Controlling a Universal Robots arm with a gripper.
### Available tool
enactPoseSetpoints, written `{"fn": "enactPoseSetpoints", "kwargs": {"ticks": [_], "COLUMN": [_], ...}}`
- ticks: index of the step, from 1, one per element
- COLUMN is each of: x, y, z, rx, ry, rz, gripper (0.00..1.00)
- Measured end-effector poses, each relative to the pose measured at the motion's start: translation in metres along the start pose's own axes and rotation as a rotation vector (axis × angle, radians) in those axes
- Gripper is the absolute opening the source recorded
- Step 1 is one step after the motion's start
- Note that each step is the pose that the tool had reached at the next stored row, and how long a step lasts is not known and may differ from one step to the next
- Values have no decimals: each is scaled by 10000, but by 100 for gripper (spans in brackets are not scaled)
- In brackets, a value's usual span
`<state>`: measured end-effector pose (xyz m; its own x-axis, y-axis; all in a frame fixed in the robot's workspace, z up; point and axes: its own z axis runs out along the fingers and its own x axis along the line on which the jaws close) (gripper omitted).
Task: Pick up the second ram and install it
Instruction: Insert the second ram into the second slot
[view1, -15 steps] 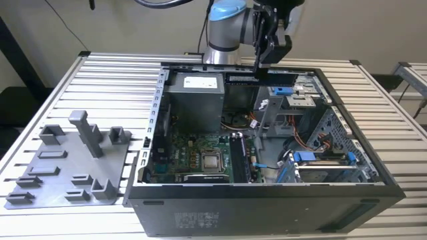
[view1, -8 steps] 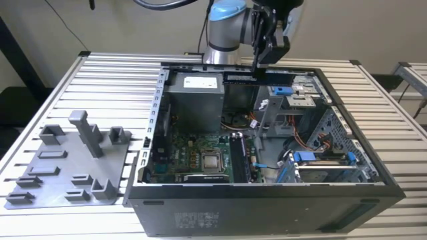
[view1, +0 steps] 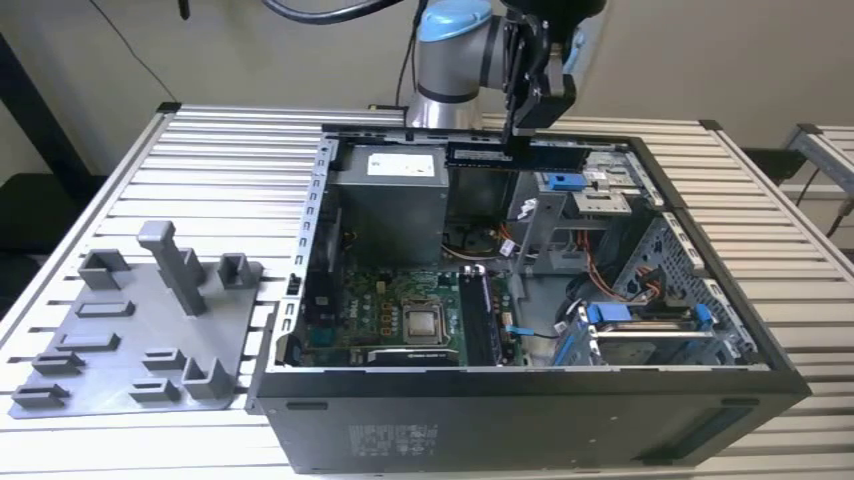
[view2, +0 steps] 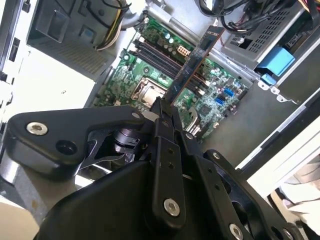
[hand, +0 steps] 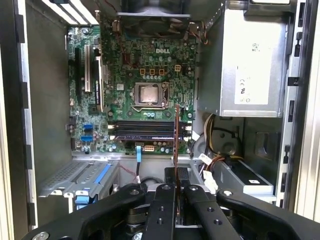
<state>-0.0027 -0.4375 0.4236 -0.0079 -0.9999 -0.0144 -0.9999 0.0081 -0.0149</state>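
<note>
We logged gripper (view2: 162, 109) jaws pinching the second ram (view2: 197, 57) above the motherboard (view2: 131, 75), long axis crossing the memory slots (view2: 152, 52).

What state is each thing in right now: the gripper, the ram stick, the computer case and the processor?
computer case: lying on its side, side panel off.
gripper: shut on the second ram, above the open case.
second ram: held in the air, not installed.
processor: bare, no cooler on it.
</note>
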Motion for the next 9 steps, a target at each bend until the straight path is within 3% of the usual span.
{"fn": "enactPoseSetpoints", "kwargs": {"ticks": [9], "x": [0], "y": [0], "z": [0], "rx": [0], "ry": [1], "rz": [15], "gripper": [13]}}
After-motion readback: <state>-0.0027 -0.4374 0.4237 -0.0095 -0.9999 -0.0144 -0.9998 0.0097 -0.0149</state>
